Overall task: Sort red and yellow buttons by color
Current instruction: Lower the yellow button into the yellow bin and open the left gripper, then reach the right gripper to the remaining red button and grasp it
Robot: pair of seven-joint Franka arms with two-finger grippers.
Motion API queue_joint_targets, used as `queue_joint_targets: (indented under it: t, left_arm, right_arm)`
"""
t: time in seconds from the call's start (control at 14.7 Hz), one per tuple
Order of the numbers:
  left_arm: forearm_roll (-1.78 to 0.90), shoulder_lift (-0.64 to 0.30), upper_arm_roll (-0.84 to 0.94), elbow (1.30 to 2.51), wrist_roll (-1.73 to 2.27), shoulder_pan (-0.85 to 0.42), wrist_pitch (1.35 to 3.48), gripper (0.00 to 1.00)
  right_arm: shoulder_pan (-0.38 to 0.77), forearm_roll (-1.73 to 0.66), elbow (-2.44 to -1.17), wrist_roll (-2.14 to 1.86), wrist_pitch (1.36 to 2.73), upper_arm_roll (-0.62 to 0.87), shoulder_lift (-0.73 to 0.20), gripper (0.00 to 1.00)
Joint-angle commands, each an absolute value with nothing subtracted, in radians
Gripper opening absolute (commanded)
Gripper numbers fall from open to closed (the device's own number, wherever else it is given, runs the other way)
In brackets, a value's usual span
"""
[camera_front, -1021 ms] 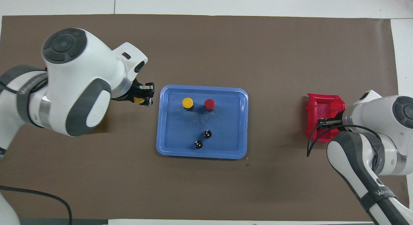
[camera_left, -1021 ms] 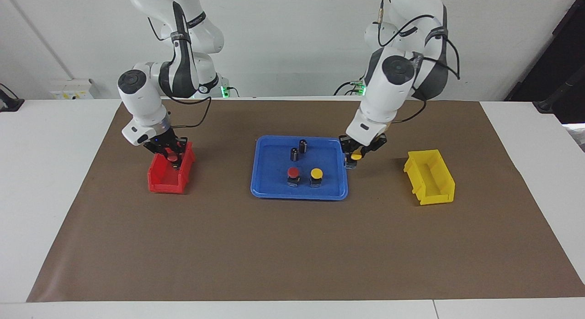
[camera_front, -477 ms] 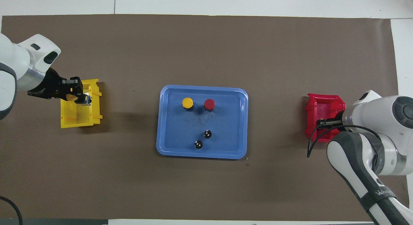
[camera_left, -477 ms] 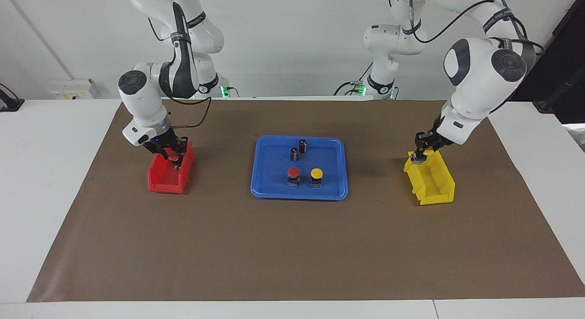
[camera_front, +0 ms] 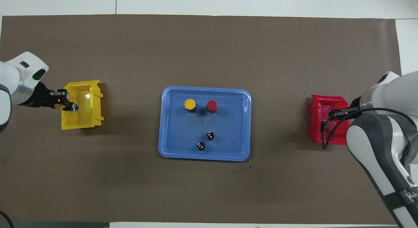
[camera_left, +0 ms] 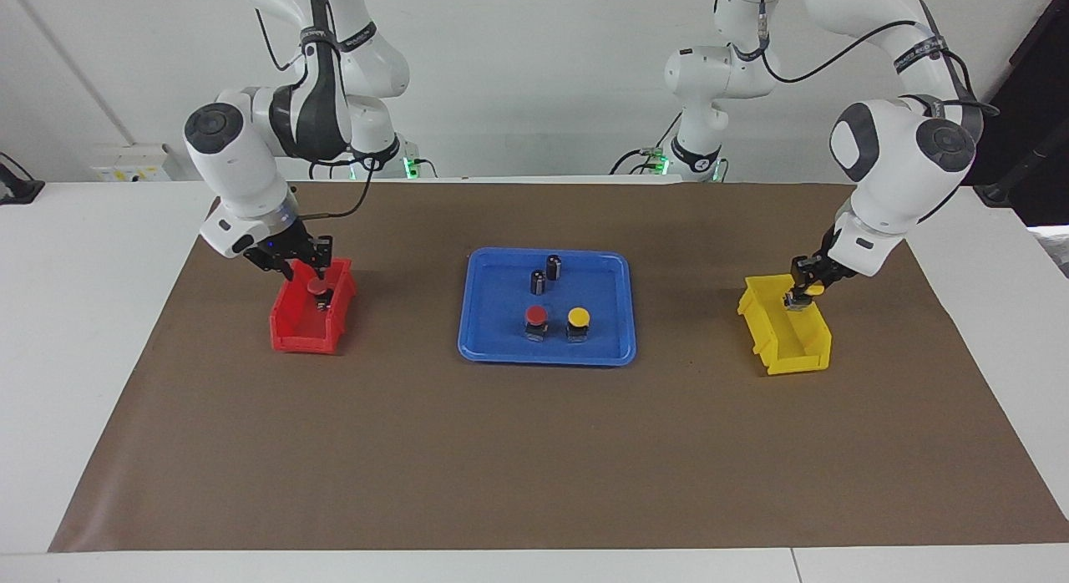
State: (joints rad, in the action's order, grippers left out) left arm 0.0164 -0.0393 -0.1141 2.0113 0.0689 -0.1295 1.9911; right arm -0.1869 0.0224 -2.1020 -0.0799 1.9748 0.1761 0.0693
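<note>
Left arm reaches out to its own end of the table, left gripper (camera_left: 803,294) raised, angled down, fingertips clamped. Right arm bent at its end, right gripper (camera_left: 312,261) raised, pointing down, jaws apart.

Cuff on right arm (camera_front: 406,197) carries white lettering, cut off at frame edge; not legible. Bands on both arms in facing view also lettered, too small to read. Nothing else lettered.
</note>
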Motion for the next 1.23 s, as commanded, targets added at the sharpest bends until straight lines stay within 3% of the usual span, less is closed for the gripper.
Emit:
queue_joint_targets:
  t: [0.0,0.2,0.34,0.48,0.54,0.61,0.68,0.75,1.09,1.16]
  left_arm:
    - [0.038,-0.009,-0.103,2.101,0.066,-0.124,2.077,0.02]
    - [0.038,-0.015,-0.103,2.158,0.06,-0.124,2.181,0.02]
    - [0.038,-0.014,-0.103,2.18,0.06,-0.124,2.192,0.02]
    - [0.038,-0.015,-0.103,2.212,0.063,-0.129,2.209,0.04]
    - [0.04,-0.015,-0.101,2.215,0.06,-0.13,2.218,0.08]
    - [0.04,-0.015,-0.103,2.215,0.057,-0.13,2.221,0.27]
    - [0.04,-0.017,-0.103,2.214,0.043,-0.13,2.217,0.54]
    - [0.038,-0.017,-0.103,2.206,0.04,-0.135,2.203,0.65]
    - [0.038,-0.015,-0.101,2.045,0.038,-0.152,2.01,0.7]
    - [0.04,-0.011,-0.103,1.987,0.037,-0.152,1.938,0.76]
  right_arm:
    - [-0.082,0.015,-1.878,0.039,1.878,0.186,-0.047,0.63]
    - [0.081,0.015,-1.717,0.3,1.878,0.186,-0.125,0.68]
    - [0.196,0.026,-1.55,0.495,1.879,0.184,-0.256,0.69]
    - [0.273,0.038,-1.509,0.599,1.914,0.184,-0.33,0.69]
    - [0.319,0.043,-1.508,0.636,1.951,0.183,-0.357,0.7]
    - [0.342,0.07,-1.52,0.676,2.006,0.183,-0.371,0.7]
    - [0.35,0.081,-1.548,0.696,2.038,0.184,-0.379,0.7]
    - [0.359,0.083,-1.574,0.704,2.057,0.184,-0.379,0.7]
    - [0.402,0.083,-1.65,0.729,2.144,0.184,-0.382,0.77]
    - [0.411,0.084,-1.657,0.741,2.155,0.184,-0.4,0.76]
